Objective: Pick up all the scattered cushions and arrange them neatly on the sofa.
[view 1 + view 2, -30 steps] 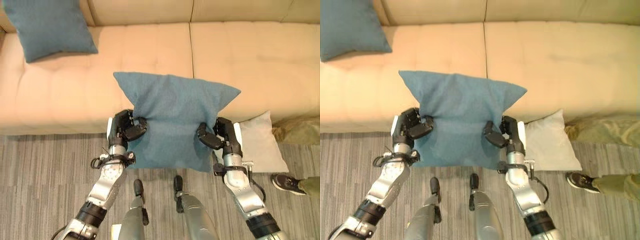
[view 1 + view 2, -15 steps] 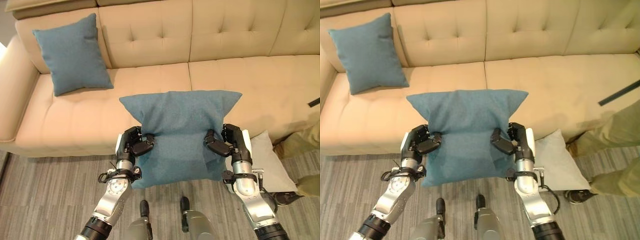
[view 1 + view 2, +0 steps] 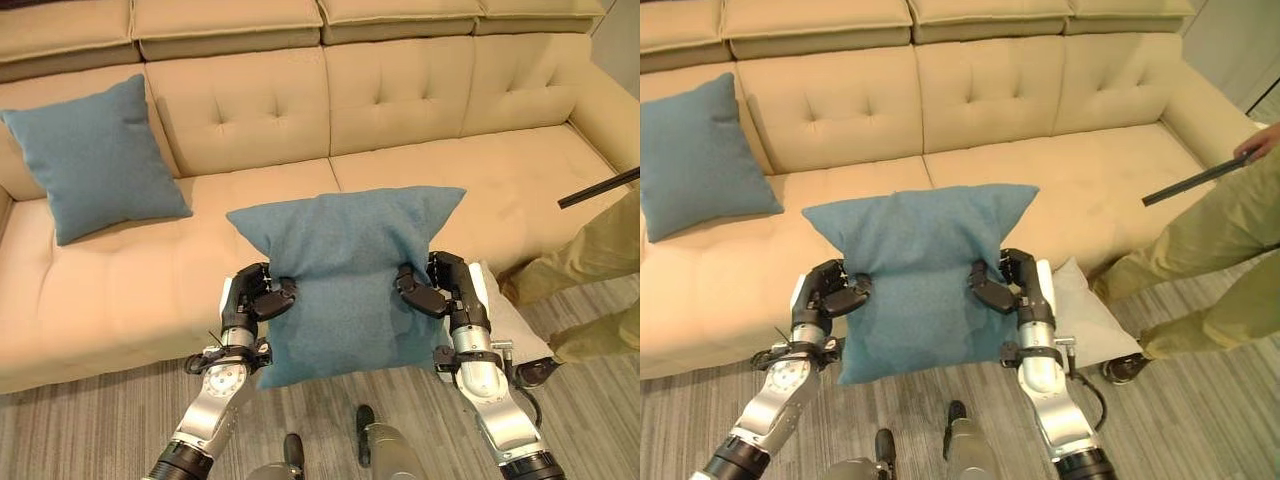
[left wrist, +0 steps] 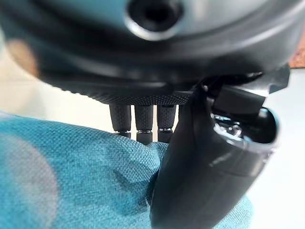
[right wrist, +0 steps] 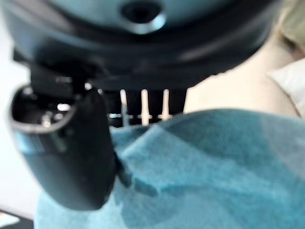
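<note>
Blue cushion (image 3: 345,275) held above the sofa (image 3: 480,180) front edge, pinched at its sides by left hand (image 3: 252,297) and right hand (image 3: 440,285).

Grey striped carpet (image 3: 80,420) covers the floor. A person in khaki trousers (image 3: 1200,240) stands at the right, dark shoe (image 3: 1122,369) on the carpet, holding a dark rod (image 3: 1195,180) out level.
</note>
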Motion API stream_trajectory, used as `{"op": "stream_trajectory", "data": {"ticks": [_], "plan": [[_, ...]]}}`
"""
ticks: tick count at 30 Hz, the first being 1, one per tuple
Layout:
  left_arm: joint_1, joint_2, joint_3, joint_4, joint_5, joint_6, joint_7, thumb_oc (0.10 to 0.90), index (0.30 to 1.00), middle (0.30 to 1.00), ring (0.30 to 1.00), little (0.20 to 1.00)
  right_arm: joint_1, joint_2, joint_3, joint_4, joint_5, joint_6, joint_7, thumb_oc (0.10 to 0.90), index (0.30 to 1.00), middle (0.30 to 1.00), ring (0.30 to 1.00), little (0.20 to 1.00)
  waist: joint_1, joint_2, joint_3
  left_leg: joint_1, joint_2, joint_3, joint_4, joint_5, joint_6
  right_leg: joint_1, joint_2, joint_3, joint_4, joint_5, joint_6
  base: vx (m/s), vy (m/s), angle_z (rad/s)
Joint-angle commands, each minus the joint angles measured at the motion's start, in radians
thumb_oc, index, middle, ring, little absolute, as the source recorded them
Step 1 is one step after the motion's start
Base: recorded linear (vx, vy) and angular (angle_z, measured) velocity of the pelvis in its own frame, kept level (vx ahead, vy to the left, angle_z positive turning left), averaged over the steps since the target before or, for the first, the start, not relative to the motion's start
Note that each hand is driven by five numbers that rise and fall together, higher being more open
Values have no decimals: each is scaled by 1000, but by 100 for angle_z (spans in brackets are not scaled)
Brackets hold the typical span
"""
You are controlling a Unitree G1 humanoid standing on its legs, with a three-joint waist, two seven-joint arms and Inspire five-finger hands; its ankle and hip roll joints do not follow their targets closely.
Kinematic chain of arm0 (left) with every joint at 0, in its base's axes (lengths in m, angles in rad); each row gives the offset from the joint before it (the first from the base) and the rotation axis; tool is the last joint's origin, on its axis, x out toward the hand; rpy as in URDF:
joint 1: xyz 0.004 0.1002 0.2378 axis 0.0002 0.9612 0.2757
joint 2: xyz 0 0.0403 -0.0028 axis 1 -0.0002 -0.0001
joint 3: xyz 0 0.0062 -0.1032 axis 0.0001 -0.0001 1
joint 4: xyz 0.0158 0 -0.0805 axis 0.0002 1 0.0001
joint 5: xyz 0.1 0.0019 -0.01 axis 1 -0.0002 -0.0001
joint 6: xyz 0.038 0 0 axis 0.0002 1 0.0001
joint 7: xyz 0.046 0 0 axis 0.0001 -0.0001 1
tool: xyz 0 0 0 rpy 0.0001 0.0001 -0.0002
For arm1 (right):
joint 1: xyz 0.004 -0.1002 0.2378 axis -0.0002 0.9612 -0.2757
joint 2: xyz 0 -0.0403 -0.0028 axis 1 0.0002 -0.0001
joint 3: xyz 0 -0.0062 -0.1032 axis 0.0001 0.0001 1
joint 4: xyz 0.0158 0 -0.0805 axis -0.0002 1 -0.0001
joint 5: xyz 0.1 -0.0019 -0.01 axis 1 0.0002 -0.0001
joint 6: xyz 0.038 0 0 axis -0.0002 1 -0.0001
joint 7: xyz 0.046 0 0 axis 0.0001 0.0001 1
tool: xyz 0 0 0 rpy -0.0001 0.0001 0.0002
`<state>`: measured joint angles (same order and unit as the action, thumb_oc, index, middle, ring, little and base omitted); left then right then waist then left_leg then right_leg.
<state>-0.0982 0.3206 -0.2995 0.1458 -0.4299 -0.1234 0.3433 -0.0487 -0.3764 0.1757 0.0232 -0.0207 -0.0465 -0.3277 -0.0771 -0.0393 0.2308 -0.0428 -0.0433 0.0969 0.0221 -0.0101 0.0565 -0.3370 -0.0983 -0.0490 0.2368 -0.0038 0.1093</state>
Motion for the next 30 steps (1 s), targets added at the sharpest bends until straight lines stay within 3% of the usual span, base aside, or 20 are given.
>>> {"op": "stream_trajectory", "data": {"ticks": [1, 4, 5, 8, 10, 12, 14, 15, 18, 22, 25, 27, 30], "plan": [[-38, -41, -34, -166, 20, -116, -51, 400, 300, 300, 300, 300, -88, -5, -52, -176, -2, -173, -11, 400, 300, 300, 300, 300, -13, 9, -129, 15, 22, -54, 67, -135, -60, 120, 30, 3, -84, -8, -3, 231, -152, 49], [-38, -47, -48, -166, 11, -115, -59, 400, 300, 300, 300, 300, -66, -11, -71, -183, 0, -174, -13, 400, 300, 300, 300, 300, -28, 4, -133, -18, 45, -45, 173, -148, -94, 155, 30, -19, -101, -22, -26, 217, -207, 52], [-45, -51, -58, -165, 0, -114, -61, 400, 300, 300, 300, 300, -62, -21, -78, -187, 9, -178, -20, 400, 300, 300, 300, 300, -29, -5, -118, -99, 59, -52, 345, -104, -119, 190, 33, -33, -125, -25, -50, 144, -187, 35], [-50, -54, -62, -160, 1, -111, -57, 400, 300, 300, 300, 300, -62, -27, -82, -184, 15, -176, -23, 400, 300, 300, 300, 300, -30, -9, -108, -171, 70, -57, 479, -83, -122, 213, 43, -44, -144, -33, -72, 95, -143, 43], [-50, -53, -64, -160, -4, -106, -65, 400, 300, 300, 300, 300, -58, -26, -86, -183, 25, -173, -24, 400, 300, 300, 300, 300, -28, -15, -110, -203, 82, -37, 498, -91, -109, 233, 45, -52, -154, -46, -80, 162, -101, 9], [-45, -52, -63, -160, -4, -100, -69, 400, 300, 300, 300, 300, -49, -20, -88, -184, 38, -170, -21, 400, 300, 300, 300, 300, -20, -22, -117, -230, 66, -25, 431, -125, -93, 254, 41, -52, -164, -58, -74, 209, -46, 7], [-43, -50, -64, -160, -3, -97, -72, 400, 300, 300, 300, 300, -45, -18, -88, -185, 40, -172, -19, 400, 300, 300, 300, 300, -16, -21, -121, -230, 58, -23, 374, -118, -89, 266, 46, -52, -171, -65, -69, 206, 9, 12], [-40, -49, -69, -159, 7, -91, -74, 400, 300, 300, 300, 300, -46, -12, -87, -179, 43, -174, -21, 400, 300, 300, 300, 300, 0, -2, -127, -259, 53, -21, 215, -37, -92, 297, 70, -49, -185, -80, -63, 240, 40, 9], [-35, -49, -64, -168, 4, -91, -85, 400, 300, 300, 300, 300, -48, 4, -87, -179, 43, -177, -23, 400, 300, 300, 300, 300, 18, 12, -134, -232, 43, -43, 64, 33, -96, 337, 92, -31, -181, -108, -58, 273, 73, -12], [-26, -44, -63, -174, -10, -95, -86, 400, 300, 300, 300, 300, -48, 11, -82, -182, 46, -178, -15, 400, 300, 300, 300, 300, 18, 10, -143, -207, 32, -45, 64, 25, -88, 343, 78, -22, -172, -116, -50, 179, 109, -44], [-14, -32, -49, -190, -4, -95, -88, 400, 300, 300, 300, 300, -63, 40, -68, -188, 57, -185, 6, 400, 300, 300, 300, 300, 35, 11, -144, -144, 26, -4, 68, -24, -44, 291, 26, -23, 14, -120, -4, 194, 195, -41], [-14, -22, -48, -190, -3, -95, -86, 400, 300, 300, 300, 300, -74, 43, -58, -189, 50, -183, 16, 400, 300, 300, 300, 300, 33, 11, -127, -113, 21, 10, 72, -37, -21, 233, 0, -10, 157, -43, 27, 115, 140, -41], [-9, -12, -38, -189, 13, -96, -75, 400, 300, 300, 300, 300, -75, 56, -50, -193, 54, -187, 24, 400, 300, 300, 300, 300, 26, 30, -108, -64, 30, 22, 54, -58, -1, 153, -28, -36, 313, -18, 30, 117, 104, -4]]}}
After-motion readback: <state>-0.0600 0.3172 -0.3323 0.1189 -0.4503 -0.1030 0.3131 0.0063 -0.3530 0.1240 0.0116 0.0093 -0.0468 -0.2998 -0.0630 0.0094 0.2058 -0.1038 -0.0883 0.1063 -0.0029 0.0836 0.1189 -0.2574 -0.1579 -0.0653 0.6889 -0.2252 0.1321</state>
